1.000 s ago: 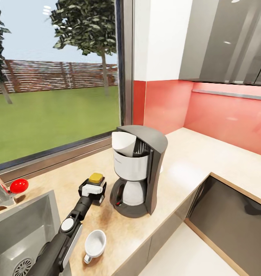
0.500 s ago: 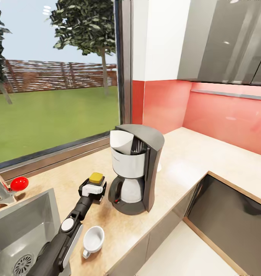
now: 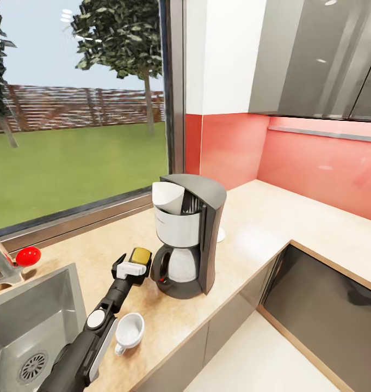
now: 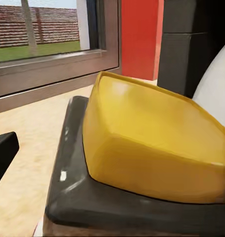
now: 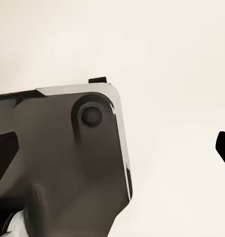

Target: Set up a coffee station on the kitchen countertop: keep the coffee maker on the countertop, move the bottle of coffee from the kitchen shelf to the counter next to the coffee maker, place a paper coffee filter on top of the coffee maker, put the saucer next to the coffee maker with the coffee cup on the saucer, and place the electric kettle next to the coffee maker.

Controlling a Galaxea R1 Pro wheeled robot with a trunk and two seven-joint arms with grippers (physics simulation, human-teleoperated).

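Observation:
The coffee maker (image 3: 190,234) stands on the beige kitchen countertop (image 3: 261,228), its carafe facing the front edge. Just left of its base is the bottle of coffee (image 3: 141,255), its tan-yellow cap (image 4: 152,148) leaning; its dark body is mostly hidden by my left gripper (image 3: 134,265). That gripper is open around the bottle, and one fingertip (image 4: 2,154) stands apart from it with bare counter between. The white coffee cup (image 3: 129,330) sits alone near the front edge beside my left forearm. A white rim (image 3: 221,235) peeks out behind the coffee maker, perhaps the saucer. My right gripper (image 5: 117,150) is open over pale floor.
A steel sink (image 3: 28,326) lies at the left with a red-knobbed tap (image 3: 26,255) behind it. A large window runs along the back. The counter turns a corner to the right around a dark panel (image 3: 327,305). Grey wall cabinets (image 3: 316,60) hang above the red backsplash.
The head camera has shifted, sliding the scene slightly up and left. The bottle's cap showed its top before and now leans to show its side. The left gripper stays around it.

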